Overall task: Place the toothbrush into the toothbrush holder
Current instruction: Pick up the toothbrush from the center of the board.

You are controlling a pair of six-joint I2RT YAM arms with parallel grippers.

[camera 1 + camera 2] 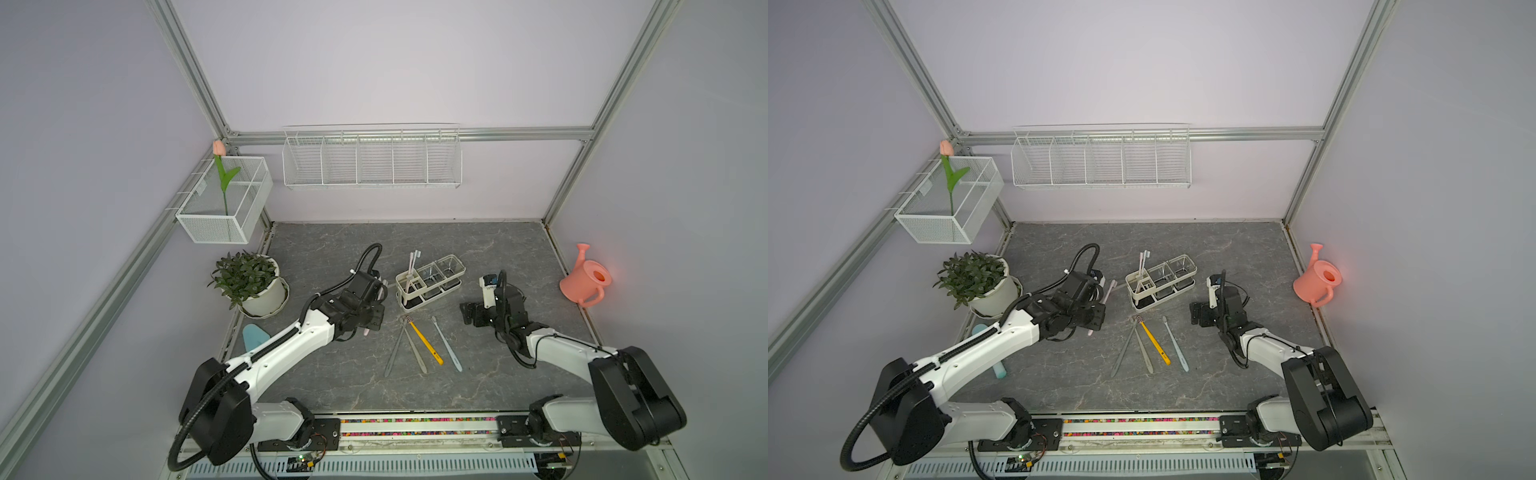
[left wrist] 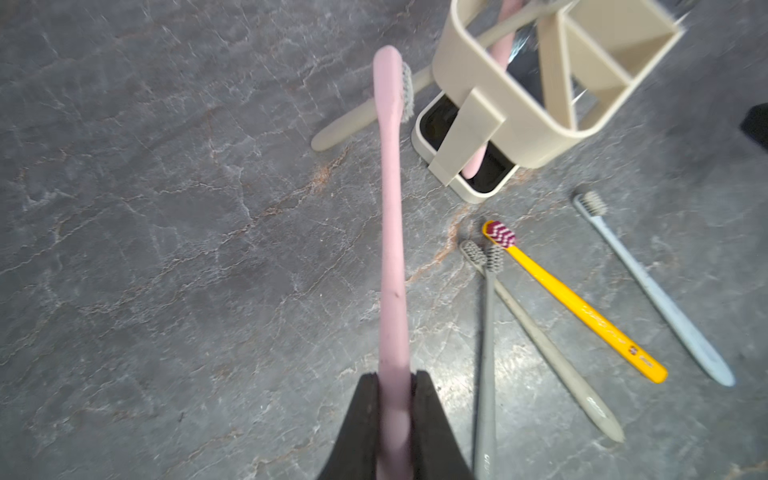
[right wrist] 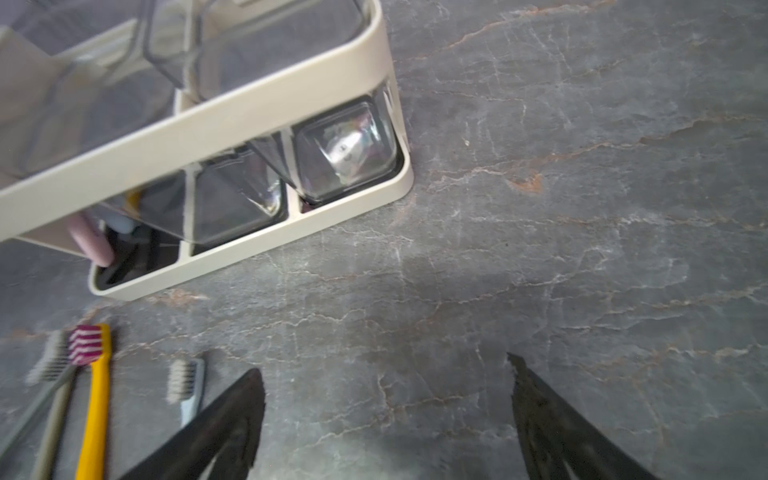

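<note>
Gripping pink toothbrush [image 2: 390,208] low on handle in narrow-clamped left gripper [image 2: 395,376], bristles forward, just beside toothbrush holder [image 2: 511,104], apparently for its cupless end compartment, with right gripper [image 3: 383,363] wide, empty, clear.

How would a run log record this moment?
left jaws: shut on pink toothbrush | right jaws: open, empty | toothbrush holder: brushes inside

Grey veined worktop [image 2: 166,249]: stone-look, faint sheen. The toothbrush holder [image 2: 532,120]: smooth matt cream plastic; its cups [image 3: 345,149] clear, glossy plastic. The pink toothbrush [image 2: 390,249] in my left fingers [image 2: 361,424]: smooth matt plastic; fingers matt black. Upper centre of frame, the wire basket [image 1: 372,160]: white-coated metal.
</note>
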